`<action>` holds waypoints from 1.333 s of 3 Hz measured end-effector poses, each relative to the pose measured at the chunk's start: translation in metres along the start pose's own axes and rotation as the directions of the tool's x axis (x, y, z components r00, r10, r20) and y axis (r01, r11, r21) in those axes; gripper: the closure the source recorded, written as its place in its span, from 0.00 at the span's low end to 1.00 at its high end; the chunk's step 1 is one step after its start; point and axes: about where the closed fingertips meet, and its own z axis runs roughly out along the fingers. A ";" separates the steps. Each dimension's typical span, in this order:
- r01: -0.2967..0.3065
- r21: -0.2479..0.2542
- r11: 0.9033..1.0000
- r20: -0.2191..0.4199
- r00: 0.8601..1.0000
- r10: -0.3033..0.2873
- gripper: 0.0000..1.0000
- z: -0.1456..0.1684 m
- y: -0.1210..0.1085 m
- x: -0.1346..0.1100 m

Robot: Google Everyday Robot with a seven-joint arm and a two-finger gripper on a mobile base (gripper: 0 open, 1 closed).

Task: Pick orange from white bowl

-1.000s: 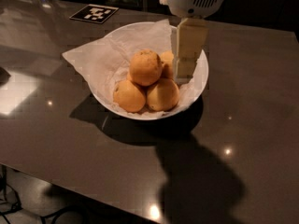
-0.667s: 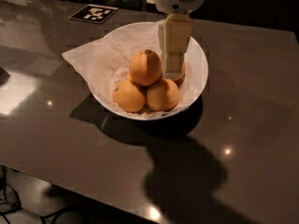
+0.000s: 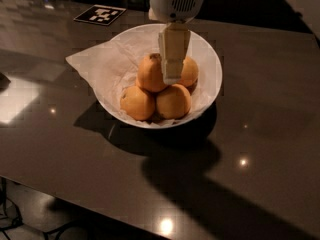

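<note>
The white bowl stands on the dark table, lined with crinkled white paper that juts past its left rim. The orange sits on top of the pile, deeper in colour, with dark specks at its stem end. Three paler fruits lie around it: front left, front right and back right. My gripper hangs down from the white wrist housing over the bowl's middle, its tip at the orange's right side, between it and the back right fruit.
A black-and-white marker tag lies flat on the table behind the bowl to the left. The table's front edge runs across the bottom left, with floor and chair legs below it. The arm's shadow falls in front of the bowl.
My gripper has moved left, from the bowl's right rim to over the middle of the pile, right next to the orange. The fruits and bowl have not moved.
</note>
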 end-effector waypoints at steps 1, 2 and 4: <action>-0.004 -0.028 1.000 0.003 1.000 0.004 0.06 0.014 -0.004 -0.001; -0.008 -0.050 0.999 0.003 1.000 0.008 0.08 0.025 -0.007 -0.002; -0.015 -0.100 0.995 -0.001 1.000 0.015 0.12 0.049 -0.007 -0.001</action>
